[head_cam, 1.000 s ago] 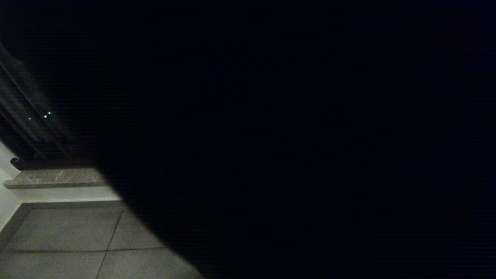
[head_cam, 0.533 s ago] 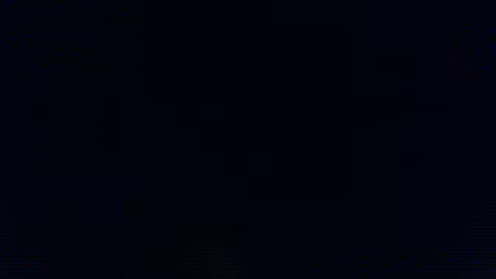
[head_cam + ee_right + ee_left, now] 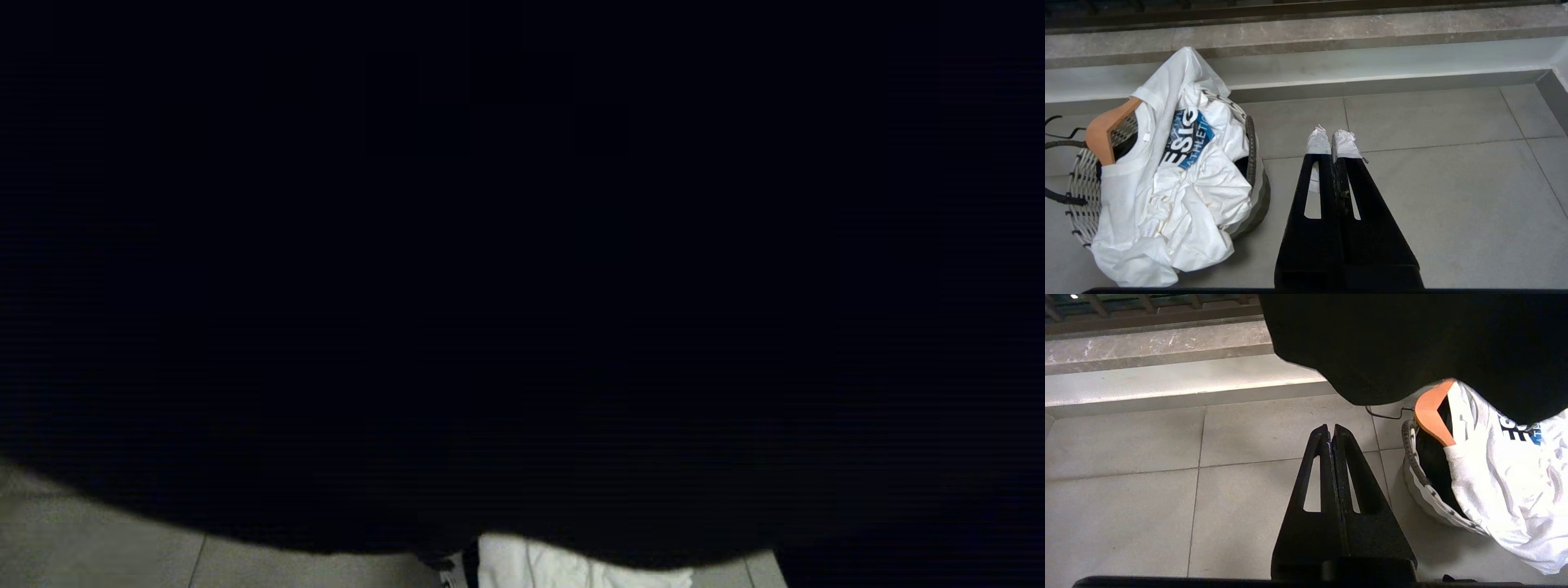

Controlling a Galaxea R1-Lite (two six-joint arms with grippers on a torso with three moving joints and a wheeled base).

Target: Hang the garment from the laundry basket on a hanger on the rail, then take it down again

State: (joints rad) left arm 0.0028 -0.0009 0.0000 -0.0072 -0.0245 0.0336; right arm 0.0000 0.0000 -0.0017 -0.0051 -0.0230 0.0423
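Both grippers clenched empty: left gripper (image 3: 1331,430), right gripper (image 3: 1334,139). White garment (image 3: 1180,192) on wooden hanger (image 3: 1108,128) sits in laundry basket (image 3: 1084,183); hanging apparently not started.

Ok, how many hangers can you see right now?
1: an orange wooden hanger, inside the white T-shirt collar, in the laundry basket on the floor. More could lie hidden under the shirt.

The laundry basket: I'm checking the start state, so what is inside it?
Inside the laundry basket lies a crumpled white T-shirt with a blue print, spilling over the rim, with a wooden hanger in its neck. The shirt hides anything beneath.
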